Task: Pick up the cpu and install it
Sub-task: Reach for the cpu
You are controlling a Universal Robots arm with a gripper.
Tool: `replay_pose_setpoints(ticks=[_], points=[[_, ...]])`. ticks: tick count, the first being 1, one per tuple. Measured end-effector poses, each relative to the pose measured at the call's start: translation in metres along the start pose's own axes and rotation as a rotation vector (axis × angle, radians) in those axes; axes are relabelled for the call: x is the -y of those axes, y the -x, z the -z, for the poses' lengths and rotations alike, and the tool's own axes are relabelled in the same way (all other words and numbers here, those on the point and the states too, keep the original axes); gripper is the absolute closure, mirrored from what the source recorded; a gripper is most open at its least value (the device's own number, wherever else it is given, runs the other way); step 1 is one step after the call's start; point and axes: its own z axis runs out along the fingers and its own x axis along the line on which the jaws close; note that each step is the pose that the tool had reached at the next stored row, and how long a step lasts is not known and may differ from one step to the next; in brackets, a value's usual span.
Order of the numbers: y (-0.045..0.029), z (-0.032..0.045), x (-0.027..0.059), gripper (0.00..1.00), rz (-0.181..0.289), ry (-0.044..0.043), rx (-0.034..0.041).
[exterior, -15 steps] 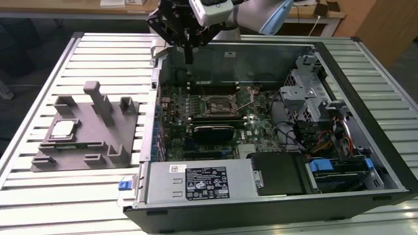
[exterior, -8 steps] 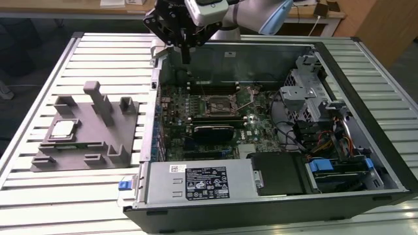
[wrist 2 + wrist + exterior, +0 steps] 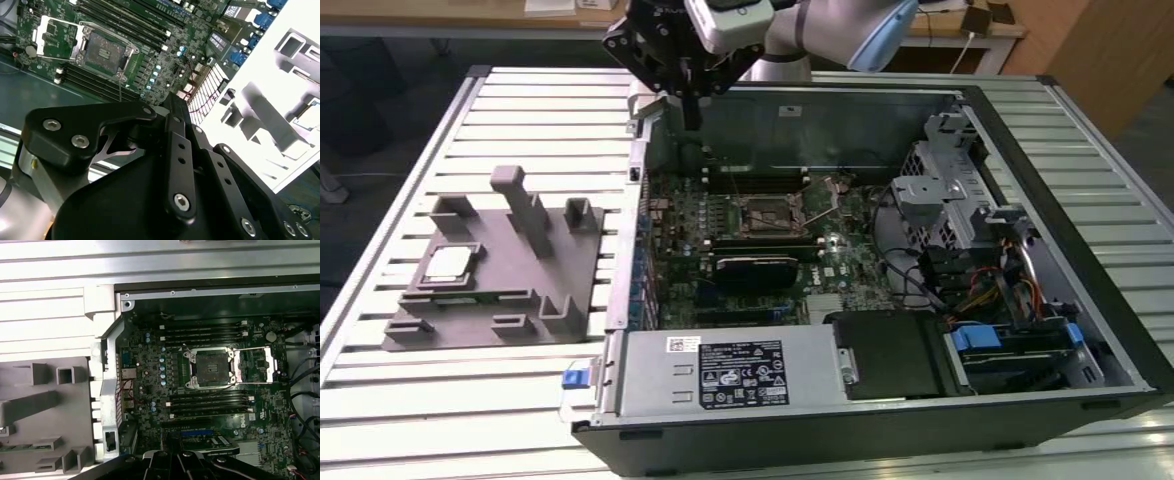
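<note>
Slatted metal surface (image 3: 400,400) carries an open computer case (image 3: 854,440), lying on its side, and a grey moulded tray (image 3: 520,290) just beside it on the exterior view's left.

Inside the case: green motherboard (image 3: 854,260), with a silver power supply (image 3: 720,370) along the near edge. The socket (image 3: 771,212) sits mid-board with its retaining frame swung open and the black seat bare. Both wrist views confirm this (image 3: 212,367) (image 3: 105,52).

The cpu (image 3: 448,266) lies flat in a recess of the tray, silvery top up, on the tray's side away from the case. Nothing touches it.

The arm enters from the far side. The hand (image 3: 691,112) hangs above the case's far corner on the exterior view's left, pointing down. Its fingers read as together with nothing between them. It is well apart from the cpu and clear of the socket.
</note>
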Motion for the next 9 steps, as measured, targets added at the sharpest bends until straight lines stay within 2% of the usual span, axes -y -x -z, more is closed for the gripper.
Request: replay_pose_setpoints(ticks=[9], points=[[-0.0105, 0.0000, 0.0005, 0.89, -0.003, -0.0001, 0.0001]])
